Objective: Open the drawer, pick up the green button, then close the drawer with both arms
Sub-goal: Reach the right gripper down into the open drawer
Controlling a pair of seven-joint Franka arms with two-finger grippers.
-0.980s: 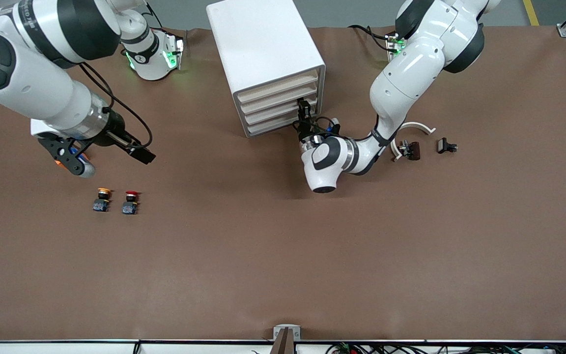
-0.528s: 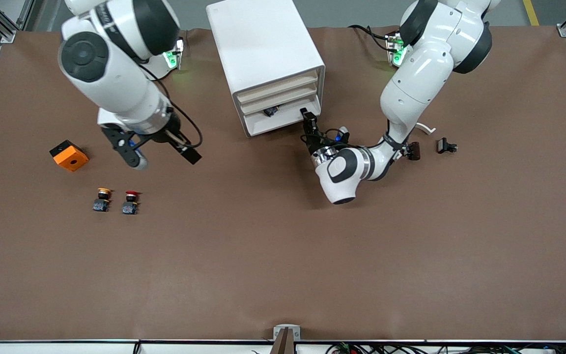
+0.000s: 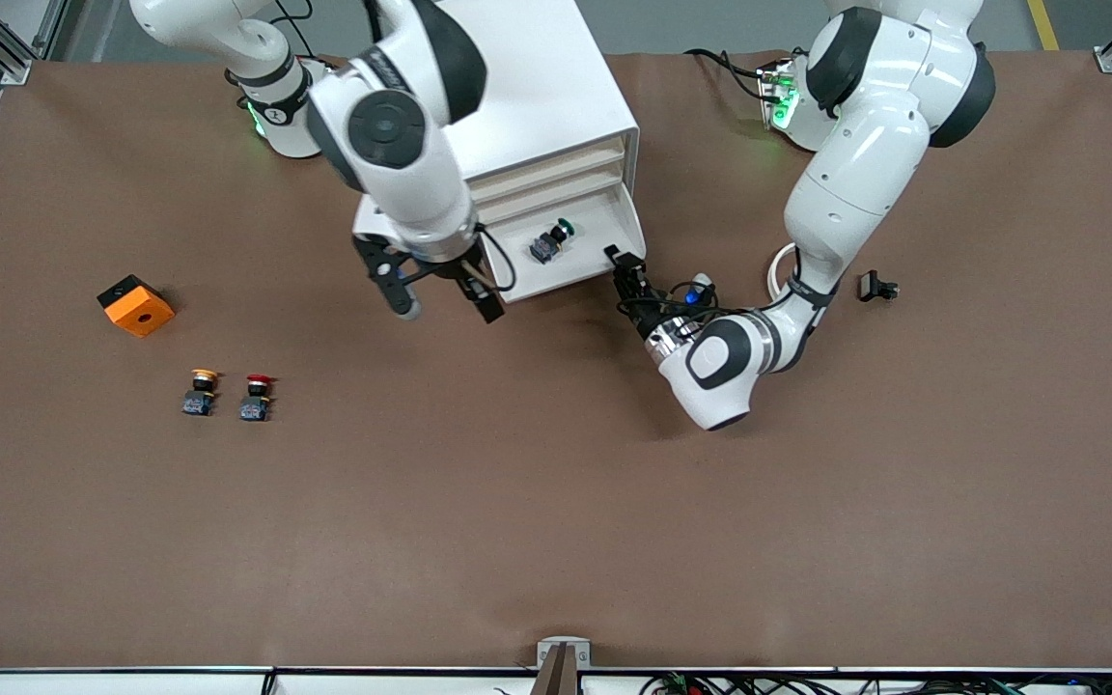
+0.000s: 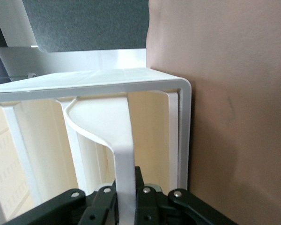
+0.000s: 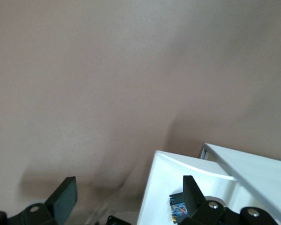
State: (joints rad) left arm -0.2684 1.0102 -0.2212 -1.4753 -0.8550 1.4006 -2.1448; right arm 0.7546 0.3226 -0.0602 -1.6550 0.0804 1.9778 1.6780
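The drawer (image 3: 570, 253) sticks out of the cabinet (image 3: 517, 87), its front lip pinched tight in the left gripper (image 3: 625, 270). The right gripper (image 3: 440, 294), jaws wide, hangs beside the drawer. The green button (image 3: 550, 239) lies inside, not yet between those jaws; they could bump the drawer wall and knock it away

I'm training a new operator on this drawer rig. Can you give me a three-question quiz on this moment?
1. True or false: the drawer is pulled out.
2. What cap colour has the button in it?
3. Which grips the drawer's handle: A) left gripper B) right gripper?

Key: 1 true. 2 green. 3 A; the right one hangs open over the table beside the drawer.
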